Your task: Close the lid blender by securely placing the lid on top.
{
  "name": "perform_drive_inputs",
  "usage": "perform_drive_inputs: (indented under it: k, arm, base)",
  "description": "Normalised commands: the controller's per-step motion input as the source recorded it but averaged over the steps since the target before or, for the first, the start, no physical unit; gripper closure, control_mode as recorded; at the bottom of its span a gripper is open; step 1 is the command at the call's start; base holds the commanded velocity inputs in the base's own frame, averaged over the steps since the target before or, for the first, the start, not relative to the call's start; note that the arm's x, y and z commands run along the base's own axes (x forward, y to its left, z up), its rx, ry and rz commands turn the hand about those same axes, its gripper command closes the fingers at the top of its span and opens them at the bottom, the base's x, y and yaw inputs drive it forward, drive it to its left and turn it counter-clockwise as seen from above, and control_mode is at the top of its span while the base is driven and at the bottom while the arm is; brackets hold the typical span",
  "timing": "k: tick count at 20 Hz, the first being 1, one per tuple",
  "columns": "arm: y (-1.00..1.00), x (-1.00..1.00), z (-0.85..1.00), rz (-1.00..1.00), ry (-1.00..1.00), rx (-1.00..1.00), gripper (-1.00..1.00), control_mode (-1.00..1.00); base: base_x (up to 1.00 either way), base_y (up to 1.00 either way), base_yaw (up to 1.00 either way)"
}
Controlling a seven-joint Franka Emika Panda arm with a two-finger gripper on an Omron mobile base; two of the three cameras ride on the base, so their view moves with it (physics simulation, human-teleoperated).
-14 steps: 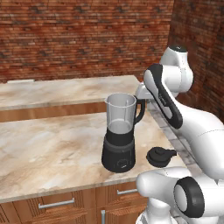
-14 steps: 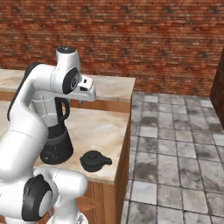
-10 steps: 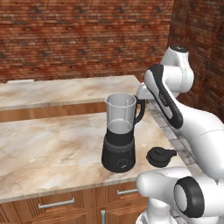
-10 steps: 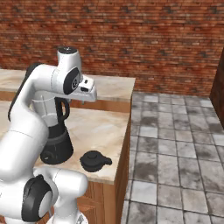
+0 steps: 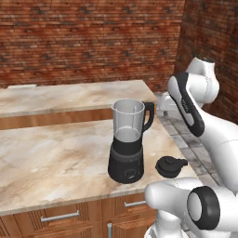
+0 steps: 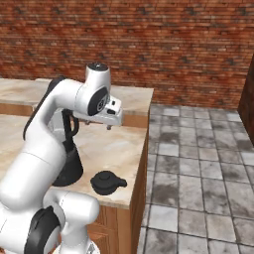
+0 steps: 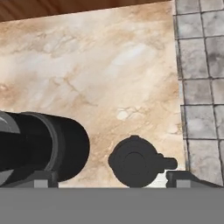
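Blender (image 5: 128,144): stands upright at the centre of the left base view, on the front counter (image 5: 51,158); black base, clear grey jar, handle toward the right of the frame. In the right base view it sits at left centre (image 6: 68,163), mostly behind the arm. In the hand view its dark base fills the lower left (image 7: 41,146).
Jar top: open, nothing on the rim.
Lid (image 5: 170,166): lies flat on the counter in the lower right centre of the left base view, just beside the blender's base and apart from it, near the counter's front right corner. In the right base view it is at lower centre (image 6: 106,182), tab pointing right. In the hand view it is at bottom centre (image 7: 135,161), knob up, tab toward the right of the frame.
Gripper (image 6: 110,126): hangs above the counter at upper centre of the right base view, well above the lid, holding nothing.
Fingers: 2 tips sit at the far left (image 7: 37,178) and right (image 7: 186,177) of the hand view's bottom, spread wide with the lid between them in the picture.
Floor (image 6: 198,163): grey tiles, right side of the right base view.
Wall (image 5: 88,42): red brick across the top of both base views.
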Motion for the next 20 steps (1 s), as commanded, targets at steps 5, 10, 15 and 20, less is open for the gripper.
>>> perform_drive_inputs:
  k: [5, 10, 15, 20]
  arm:
    - [-0.35, -0.03, -0.91, 0.00, 0.25, 0.01, -1.00, -1.00]
    - [-0.05, 0.00, -1.00, 0.00, 0.32, -0.03, -1.00, -1.00]
    - [0.00, 0.00, -0.98, 0.00, 0.23, -0.03, -1.00, -1.00]
    - [0.00, 0.00, -0.77, 0.00, 0.03, 0.00, -1.00, -1.00]
  base:
    - [0.00, 0.00, 0.00]
    - [0.00, 0.00, 0.00]
    - [0.00, 0.00, 0.00]
    - [0.00, 0.00, 0.00]
